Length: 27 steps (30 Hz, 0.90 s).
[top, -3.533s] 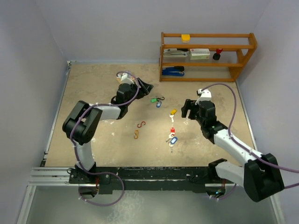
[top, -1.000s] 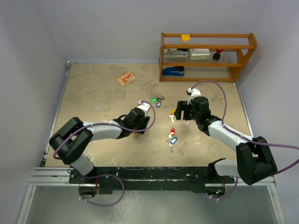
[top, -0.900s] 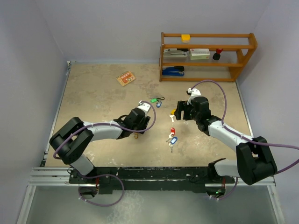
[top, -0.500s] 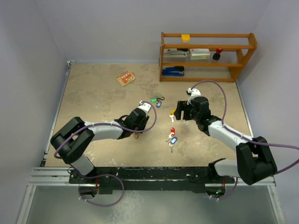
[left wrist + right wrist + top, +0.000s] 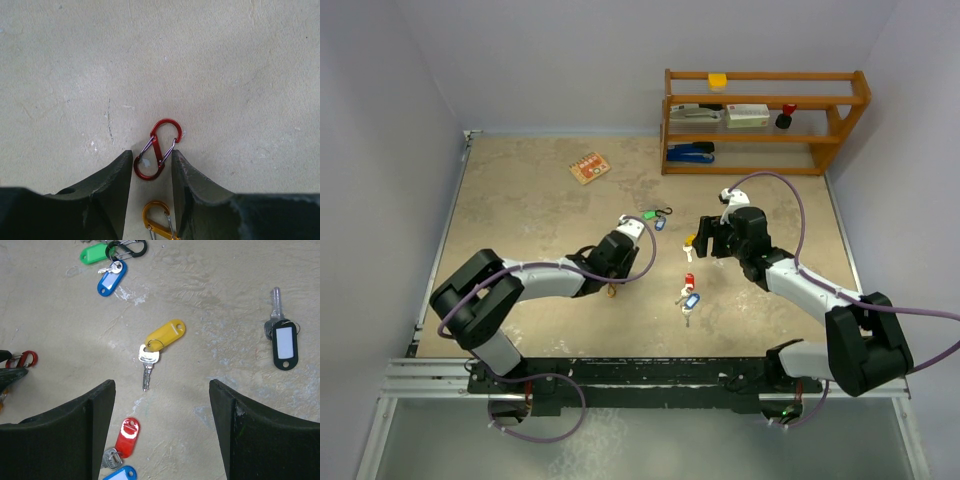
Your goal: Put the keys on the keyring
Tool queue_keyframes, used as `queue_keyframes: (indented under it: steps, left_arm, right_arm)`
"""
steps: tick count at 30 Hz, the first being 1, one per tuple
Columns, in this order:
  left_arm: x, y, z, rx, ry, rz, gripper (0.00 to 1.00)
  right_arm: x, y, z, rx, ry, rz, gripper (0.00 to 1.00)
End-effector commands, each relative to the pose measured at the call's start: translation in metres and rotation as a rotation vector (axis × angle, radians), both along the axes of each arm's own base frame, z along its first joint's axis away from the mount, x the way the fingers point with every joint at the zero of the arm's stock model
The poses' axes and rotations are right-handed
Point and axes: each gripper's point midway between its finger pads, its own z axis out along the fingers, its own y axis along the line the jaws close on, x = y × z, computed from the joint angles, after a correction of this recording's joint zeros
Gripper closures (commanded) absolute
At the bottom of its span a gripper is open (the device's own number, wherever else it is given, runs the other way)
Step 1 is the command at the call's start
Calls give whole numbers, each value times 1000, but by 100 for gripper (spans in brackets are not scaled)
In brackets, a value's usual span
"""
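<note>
Several keys lie on the table. The yellow-tagged key lies just ahead of my right gripper, which is wide open and empty above it; in the top view this gripper is beside the yellow tag. A red-tagged key and a blue-tagged key lie nearer. A green tag and a blue tag sit at a black keyring clip. My left gripper is closing, its jaws straddling the lower loop of a red S-clip.
An orange S-clip lies between my left fingers, nearer the wrist. A black-tagged key lies to the right. A wooden shelf with small items stands at the back right. An orange card lies at the back.
The left arm came from the back of the table, uncovering the orange card, down to the S-clips, and has barely moved for the last second. The right gripper shifted left toward the yellow key.
</note>
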Motion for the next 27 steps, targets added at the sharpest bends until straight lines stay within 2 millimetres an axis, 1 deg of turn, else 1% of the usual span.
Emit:
queue_keyframes:
  steps: [1,5,8,11,16,23,25,27]
  left_arm:
    - [3,-3,-2,32,-2,-17,66]
    - [2,-3,-5,39,3,-19,67]
    - [1,-4,-6,43,6,-21,72]
    - [0,-3,-7,48,10,-24,81]
    - [1,-6,-5,47,12,-28,100]
    - [6,-11,1,27,-5,-19,100]
    - [9,-10,7,20,-25,-2,100]
    - [17,-12,20,5,-61,27,100]
  right_arm:
    - [7,5,22,19,-64,21,22]
    - [7,5,22,19,-63,20,22]
    - [7,5,21,17,-63,21,22]
    - [8,5,22,18,-64,21,22]
    - [7,5,21,16,-63,20,22]
    - [7,4,22,16,-64,18,22]
    - [7,4,22,16,-65,18,22]
    - [7,4,22,15,-64,18,22]
